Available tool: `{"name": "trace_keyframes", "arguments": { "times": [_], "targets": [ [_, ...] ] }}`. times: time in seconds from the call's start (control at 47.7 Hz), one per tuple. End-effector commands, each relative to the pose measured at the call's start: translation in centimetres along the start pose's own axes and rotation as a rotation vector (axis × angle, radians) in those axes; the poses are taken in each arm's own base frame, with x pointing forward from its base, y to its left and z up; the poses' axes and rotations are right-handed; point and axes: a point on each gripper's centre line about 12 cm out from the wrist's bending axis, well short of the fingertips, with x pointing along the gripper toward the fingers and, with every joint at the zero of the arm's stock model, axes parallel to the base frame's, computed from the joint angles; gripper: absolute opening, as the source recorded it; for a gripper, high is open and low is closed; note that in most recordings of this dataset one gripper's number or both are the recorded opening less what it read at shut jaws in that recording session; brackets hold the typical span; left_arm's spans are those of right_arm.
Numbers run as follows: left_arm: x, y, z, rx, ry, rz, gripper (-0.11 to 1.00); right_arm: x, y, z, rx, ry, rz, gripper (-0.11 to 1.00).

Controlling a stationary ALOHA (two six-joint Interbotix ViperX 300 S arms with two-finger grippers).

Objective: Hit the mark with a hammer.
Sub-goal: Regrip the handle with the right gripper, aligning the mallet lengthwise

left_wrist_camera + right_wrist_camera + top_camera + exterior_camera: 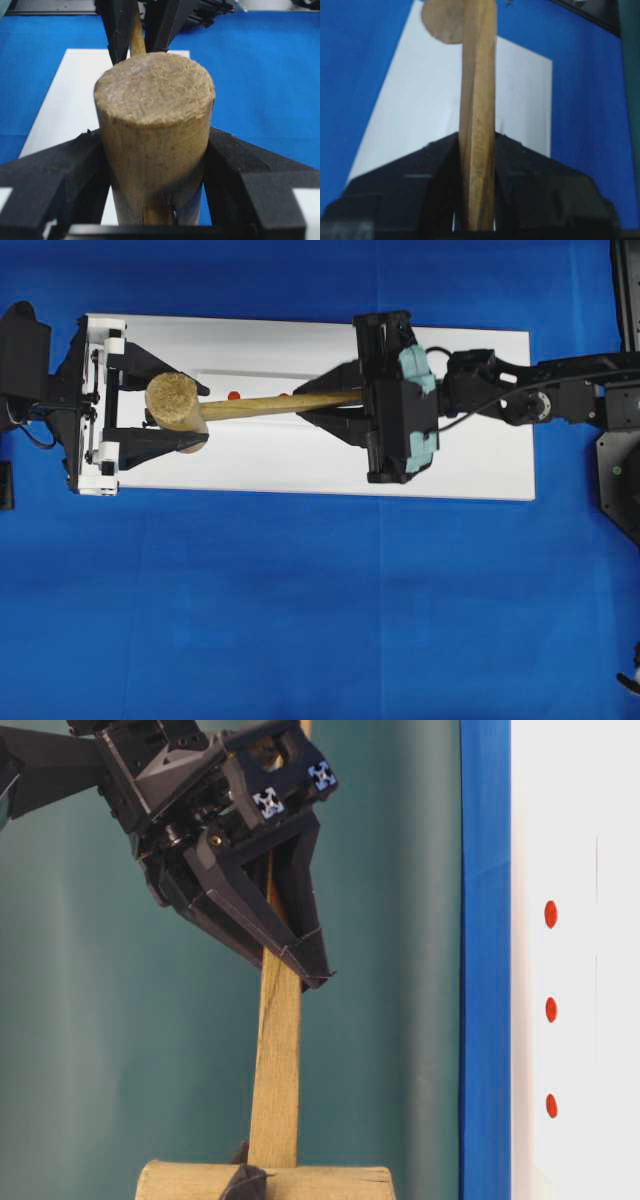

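The hammer's thick wooden head (175,400) sits between the fingers of my left gripper (190,412), which touch it on both sides in the left wrist view (155,125). Its squared handle (280,403) runs right into my right gripper (345,400), which is shut on it; the right wrist view shows the handle (477,90) pinched between the pads. Three red marks (551,1009) lie in a row on the white board (580,840). Two of the marks (233,395) show beside the handle from overhead. The hammer (275,1060) is held off the board.
The white board (470,440) lies on a blue cloth (300,610). The right arm's links (560,400) reach in from the right edge, and the left arm's base (25,360) is at the left edge.
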Motion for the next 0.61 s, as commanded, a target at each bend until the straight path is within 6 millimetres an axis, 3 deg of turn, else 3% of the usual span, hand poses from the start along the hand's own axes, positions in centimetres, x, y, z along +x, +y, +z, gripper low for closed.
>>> {"name": "trace_keyframes", "arguments": {
  "times": [0.0,0.587],
  "targets": [
    [-0.11,-0.08,1.09,-0.005,-0.037,-0.002,0.45,-0.23,-0.22,0.62,0.004,-0.014,0.0,0.05],
    [-0.16,0.15,1.19,-0.002,-0.043,0.005,0.46,-0.23,-0.31,0.65,0.061,-0.013,-0.006,0.05]
  ]
}}
